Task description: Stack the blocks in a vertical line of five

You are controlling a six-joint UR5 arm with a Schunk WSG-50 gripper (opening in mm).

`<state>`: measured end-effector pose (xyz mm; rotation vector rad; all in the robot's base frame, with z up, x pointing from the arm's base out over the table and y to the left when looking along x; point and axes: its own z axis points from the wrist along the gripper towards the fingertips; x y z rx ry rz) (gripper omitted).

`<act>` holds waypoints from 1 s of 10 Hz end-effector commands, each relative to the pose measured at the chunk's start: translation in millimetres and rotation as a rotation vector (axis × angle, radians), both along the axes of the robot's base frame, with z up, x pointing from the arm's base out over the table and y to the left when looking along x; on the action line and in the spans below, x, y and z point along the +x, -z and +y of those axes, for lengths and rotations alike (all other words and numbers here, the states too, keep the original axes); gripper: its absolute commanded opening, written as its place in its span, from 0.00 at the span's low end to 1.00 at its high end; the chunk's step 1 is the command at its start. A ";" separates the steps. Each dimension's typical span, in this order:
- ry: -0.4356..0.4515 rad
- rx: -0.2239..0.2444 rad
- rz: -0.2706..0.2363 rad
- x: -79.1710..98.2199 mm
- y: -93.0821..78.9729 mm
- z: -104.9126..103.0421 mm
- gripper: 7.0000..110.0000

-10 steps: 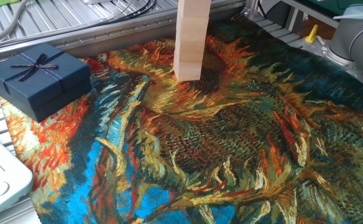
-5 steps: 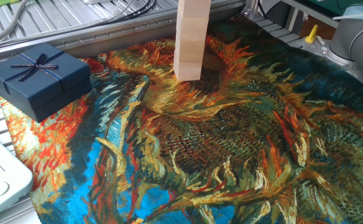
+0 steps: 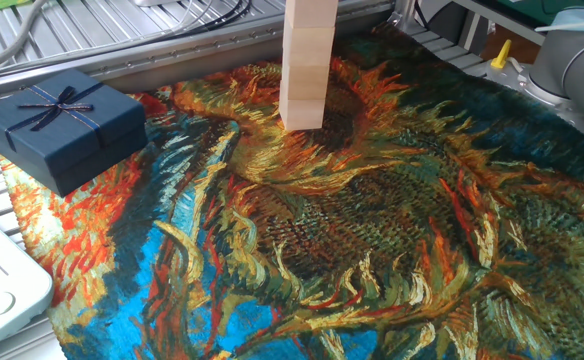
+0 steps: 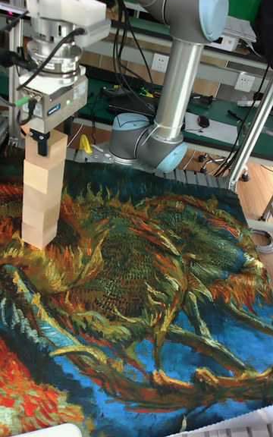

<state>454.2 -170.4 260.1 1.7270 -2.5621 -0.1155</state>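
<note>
The blocks (image 4: 41,198) stand in one upright column at the back middle of the desk, on the sunflower-painted cloth (image 4: 152,293). The gripper (image 4: 42,143) sits at the very top of the column, its fingers down either side of the uppermost cube; whether they are pressing on it or just off it cannot be told from here. In the fixed view the column (image 3: 305,70) runs out of the top edge. A dark blue gift box (image 3: 62,125) sits well apart, toward the left corner.
</note>
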 end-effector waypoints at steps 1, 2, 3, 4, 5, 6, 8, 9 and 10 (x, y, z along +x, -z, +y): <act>-0.012 -0.008 -0.012 5.8 -7.8 -2.0 0.79; -0.009 -0.005 -0.006 4.8 -8.9 -0.9 0.79; -0.002 -0.002 0.003 3.4 -11.1 0.7 0.79; -0.002 -0.021 0.007 4.8 -15.3 -2.2 1.00; -0.003 -0.047 0.010 5.7 -20.6 -6.2 1.00; 0.006 -0.052 0.025 3.0 -24.4 -5.5 1.00; 0.022 -0.048 0.054 -1.5 -29.3 0.4 1.00; 0.037 -0.066 0.065 -1.7 -35.7 1.4 1.00; 0.067 -0.071 0.065 -0.4 -40.1 6.5 1.00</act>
